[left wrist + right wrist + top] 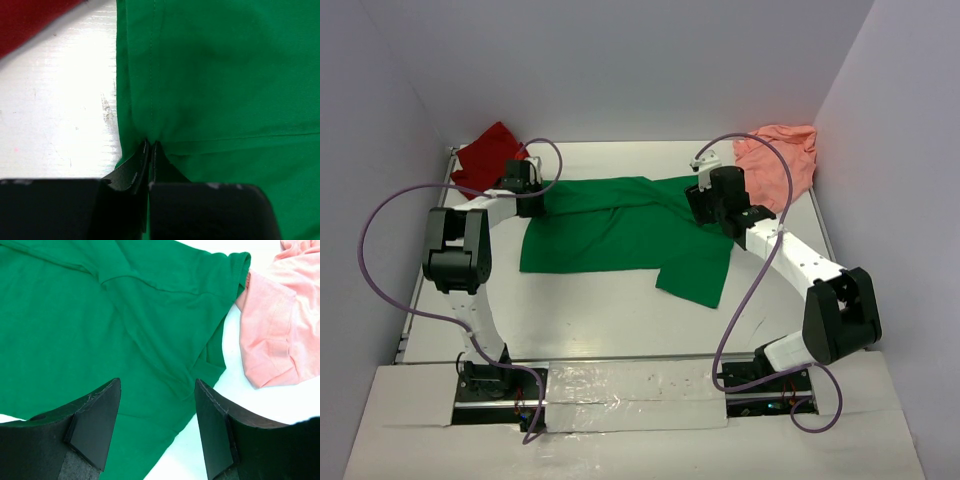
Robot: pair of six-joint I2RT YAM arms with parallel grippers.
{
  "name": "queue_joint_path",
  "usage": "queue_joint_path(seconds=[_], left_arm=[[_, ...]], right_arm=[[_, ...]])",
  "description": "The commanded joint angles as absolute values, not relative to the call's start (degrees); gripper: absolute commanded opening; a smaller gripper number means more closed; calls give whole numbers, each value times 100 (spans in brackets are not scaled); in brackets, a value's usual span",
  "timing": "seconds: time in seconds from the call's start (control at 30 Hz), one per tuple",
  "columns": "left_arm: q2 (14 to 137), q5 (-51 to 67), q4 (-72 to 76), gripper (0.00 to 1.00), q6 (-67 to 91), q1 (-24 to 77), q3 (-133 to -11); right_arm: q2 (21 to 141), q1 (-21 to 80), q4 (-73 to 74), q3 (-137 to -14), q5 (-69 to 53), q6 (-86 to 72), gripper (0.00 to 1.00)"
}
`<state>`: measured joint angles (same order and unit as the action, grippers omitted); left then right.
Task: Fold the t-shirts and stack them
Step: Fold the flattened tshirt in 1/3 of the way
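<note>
Here's the green t-shirt (620,225), spread across the middle of the desk (600,325) and lying closer to the far edge than the near one. One flap runs down toward the near right. It's flat in the main, with a few creases.

Over on the shirt's left edge, the left gripper (151,146) is clenched tight, both fingers pinched together on a small pucker of green cloth right at the stitched edge. Bare white desk shows just beside that pinch.

On the right side of the shirt, the right gripper (157,382) is released, with its fingers (95,425) spread wide apart and nothing between them but the green fabric below. The tips are held above the cloth, not touching it.

The red t-shirt (485,155) sits bunched in the far left corner of the desk, near the left gripper but apart from the green shirt.

The pink t-shirt (280,325) is crumpled in the far right corner. From the right wrist, its edge lies just beside the green sleeve, possibly touching it.
</note>
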<state>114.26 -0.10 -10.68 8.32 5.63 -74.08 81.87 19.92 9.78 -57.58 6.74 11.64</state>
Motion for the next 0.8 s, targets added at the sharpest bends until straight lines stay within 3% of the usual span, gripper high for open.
queue_joint_path(seconds=[0.0,0.77], left_arm=[[11259,-255,-967,1,703,624,-7383],[10819,-905,-888,0,308,677,-7023]], right_arm=[[8016,1942,791,-5704,633,1178,67],[8051,1942,826,-5651,607,1187,66]])
